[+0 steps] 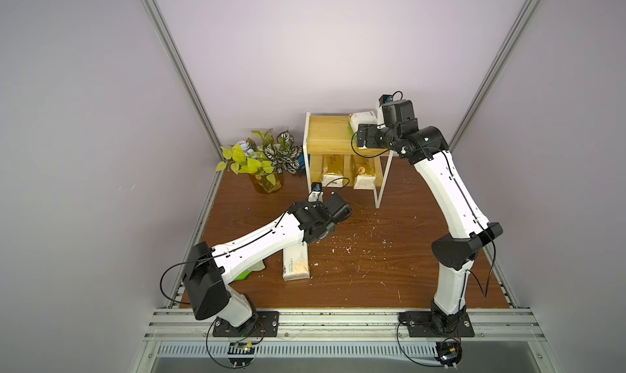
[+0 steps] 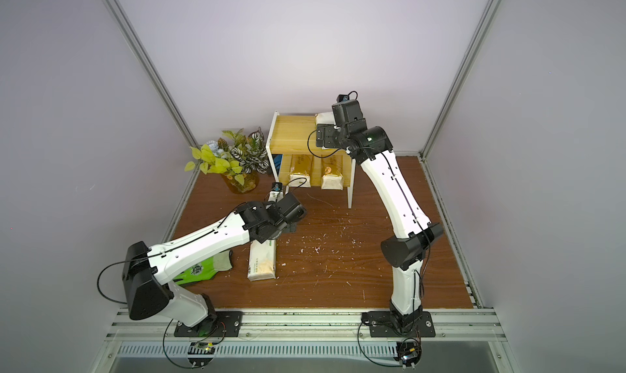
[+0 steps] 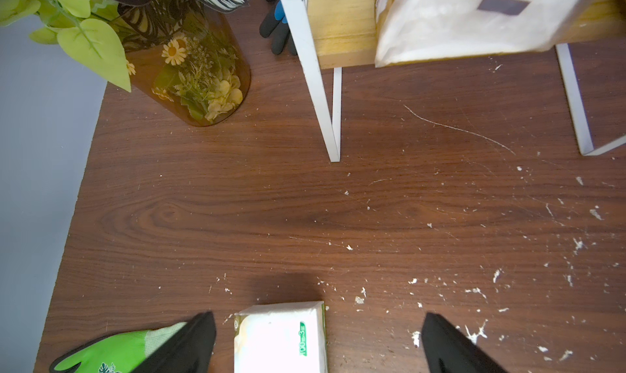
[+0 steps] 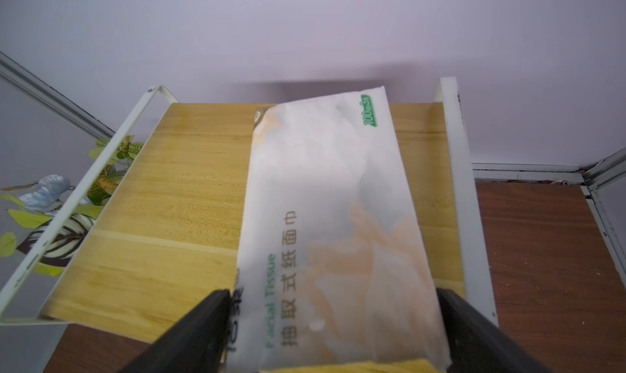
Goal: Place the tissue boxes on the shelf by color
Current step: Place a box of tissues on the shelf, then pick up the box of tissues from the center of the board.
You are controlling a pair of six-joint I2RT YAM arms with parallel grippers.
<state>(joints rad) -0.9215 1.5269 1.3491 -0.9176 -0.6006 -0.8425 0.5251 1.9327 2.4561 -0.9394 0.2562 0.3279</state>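
The right gripper (image 4: pixel 328 296) holds its jaws wide on either side of a white pack (image 4: pixel 325 202), which lies flat on the top board of the shelf (image 4: pixel 162 191). The left gripper (image 3: pixel 318 317), jaws wide and empty, hangs above one end of the second white pack (image 3: pixel 281 337) on the table (image 3: pixel 237 202). Two gold packs (image 1: pixel 333 171) sit side by side on the lower board.

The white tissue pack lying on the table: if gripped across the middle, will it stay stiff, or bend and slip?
Probably soft: the white tissue pack shows folded, rounded wrapper ends, so it should dent when squeezed. Likely light for its size, being wrapped tissue. Its film looks smooth, so it may slip; lying flat, it should not roll.
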